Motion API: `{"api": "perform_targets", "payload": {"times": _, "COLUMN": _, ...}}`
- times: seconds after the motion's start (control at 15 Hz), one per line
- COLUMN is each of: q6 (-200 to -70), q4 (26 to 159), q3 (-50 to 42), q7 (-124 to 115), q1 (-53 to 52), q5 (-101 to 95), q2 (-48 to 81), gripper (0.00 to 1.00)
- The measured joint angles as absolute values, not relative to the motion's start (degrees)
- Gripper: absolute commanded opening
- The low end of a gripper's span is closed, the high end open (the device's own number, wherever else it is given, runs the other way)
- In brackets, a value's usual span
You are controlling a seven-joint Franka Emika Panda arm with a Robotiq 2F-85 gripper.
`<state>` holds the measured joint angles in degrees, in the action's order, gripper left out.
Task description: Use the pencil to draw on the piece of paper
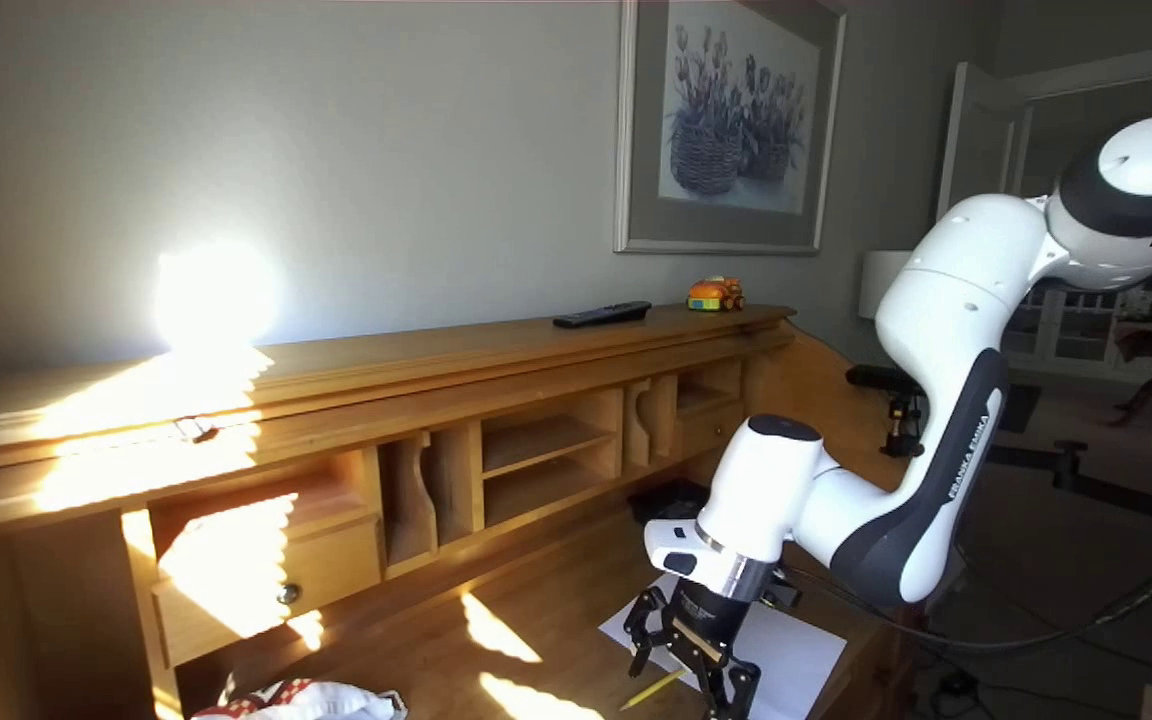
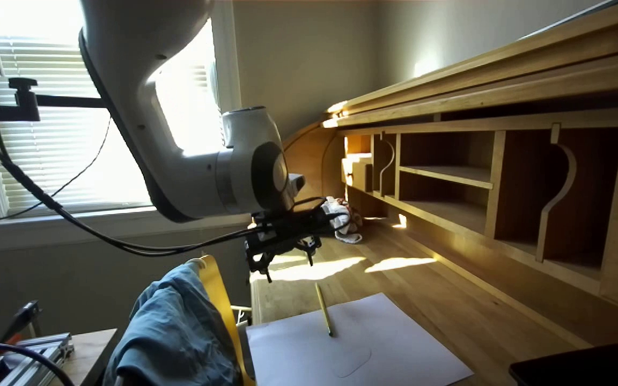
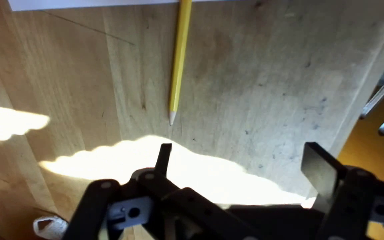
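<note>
A yellow pencil (image 3: 180,56) lies on the wooden desk, its sharpened tip on bare wood and its back end over the piece of paper (image 2: 405,343). In an exterior view the same pencil (image 2: 324,310) crosses the sheet's edge, and a faint curved line shows on the white surface. My gripper (image 3: 237,156) stands open above the desk, fingers wide apart with nothing between them. In the wrist view the pencil's tip is ahead of the left finger, apart from it. An exterior view shows the gripper (image 1: 688,688) partly in front of the paper (image 1: 796,640).
Shelves and cubbyholes (image 2: 448,187) line the desk's back. A dark tray (image 2: 582,367) sits beyond the paper, and a crumpled cloth (image 2: 344,220) lies at the opposite end. A yellow chair draped with blue fabric (image 2: 180,321) stands against the desk's front edge.
</note>
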<state>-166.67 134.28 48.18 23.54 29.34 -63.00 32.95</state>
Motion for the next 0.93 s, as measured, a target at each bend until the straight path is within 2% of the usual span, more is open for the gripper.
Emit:
{"api": "perform_targets", "payload": {"times": 0.27, "q6": -154.52, "q4": 134.85, "q3": 59.27, "q7": 31.62, "q1": 36.77, "q5": -56.9, "q2": 27.2, "gripper": 1.0}}
{"api": "perform_targets", "payload": {"times": 0.6, "q6": -146.83, "q4": 134.6, "q3": 71.13, "q7": 38.33, "q1": 47.23, "q5": -48.25, "q2": 22.41, "gripper": 1.0}}
{"api": "perform_targets", "payload": {"times": 0.93, "q6": -145.78, "q4": 134.57, "q3": 73.74, "q7": 39.23, "q1": 50.21, "q5": -46.23, "q2": 22.1, "gripper": 1.0}}
